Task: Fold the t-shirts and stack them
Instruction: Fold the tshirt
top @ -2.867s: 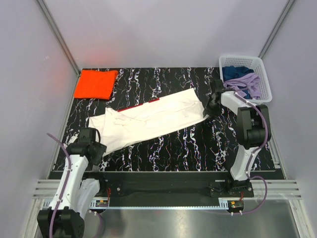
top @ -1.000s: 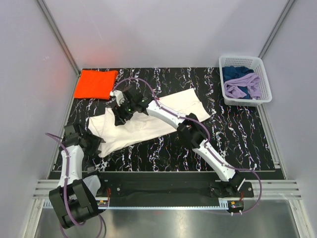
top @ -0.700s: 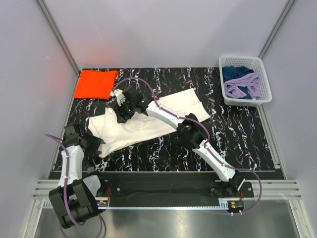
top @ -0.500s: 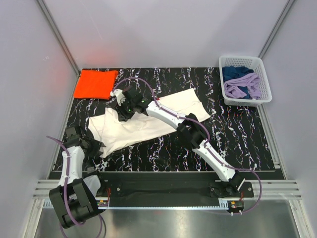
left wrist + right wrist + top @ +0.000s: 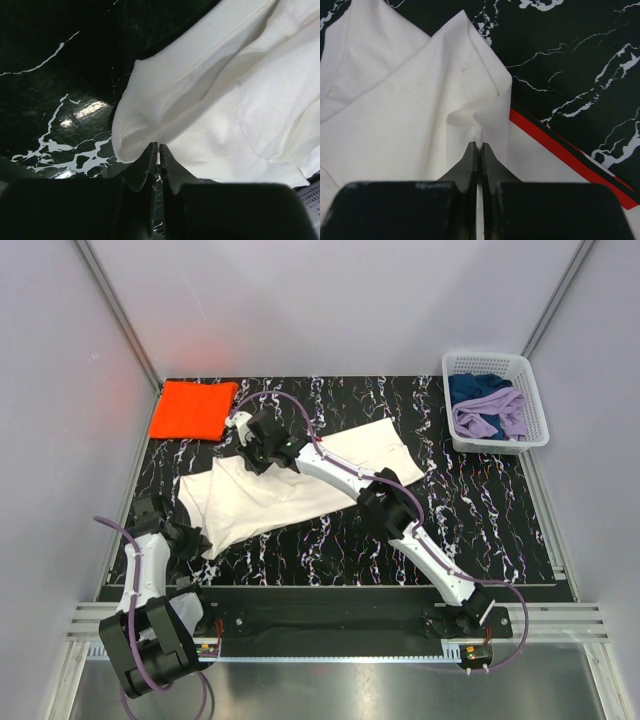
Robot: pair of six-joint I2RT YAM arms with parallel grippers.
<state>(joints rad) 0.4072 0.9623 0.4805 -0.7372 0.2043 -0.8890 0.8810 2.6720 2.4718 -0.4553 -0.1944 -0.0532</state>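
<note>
step: gripping to fold | white t-shirt (image 5: 300,485) lay mid surface (image 5: 450,510), orange t-shirt (image 5: 193,408) folded at 10 o'clock | left hand (image 5: 158,150) clamped its 8 o'clock edge, right hand (image 5: 480,147) clamped the 11 o'clock collar fold | next likely needed: lift both evenly, fold over

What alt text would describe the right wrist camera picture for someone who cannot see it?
The right tool, closed, pinches a raised fold of the soft white cloth t-shirt beside its red band. Behind lies the black white-veined marble tabletop.
</note>
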